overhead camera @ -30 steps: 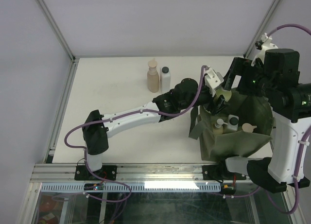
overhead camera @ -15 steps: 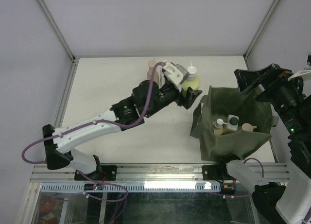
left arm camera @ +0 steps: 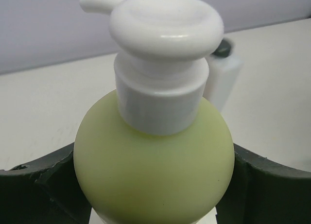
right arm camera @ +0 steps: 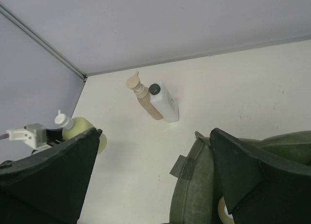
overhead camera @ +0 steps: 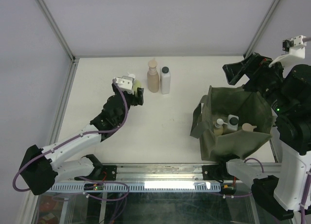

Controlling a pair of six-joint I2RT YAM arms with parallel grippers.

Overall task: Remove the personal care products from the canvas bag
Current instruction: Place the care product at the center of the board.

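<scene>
Right, the left gripper (overhead camera: 134, 91) was clamped on the yellow-green bottle (left arm camera: 152, 170), one dark finger (left arm camera: 36, 187) pressed to each side of the round body, white pump head pointing up and away from the wrist. Whether the bottle's base touched the table (overhead camera: 170, 122) was hard to tell from above. Just past the fingertips and off to the gripper's right stood the white bottle (overhead camera: 165, 80) with its black cap, and touching that one on its left, the tan bottle (overhead camera: 153, 78), both upright. Well apart, across the table, the right gripper (overhead camera: 249, 71) hung with its jaws spread wide and nothing between them. Directly beneath and a little nearer than its fingers sat the canvas bag (overhead camera: 233, 142), mouth gaping upward. Inside, below that gripper, three more showed: a tan pump bottle (overhead camera: 218, 126), a black-capped bottle (overhead camera: 233, 121) and a beige cap (overhead camera: 248, 127).
</scene>
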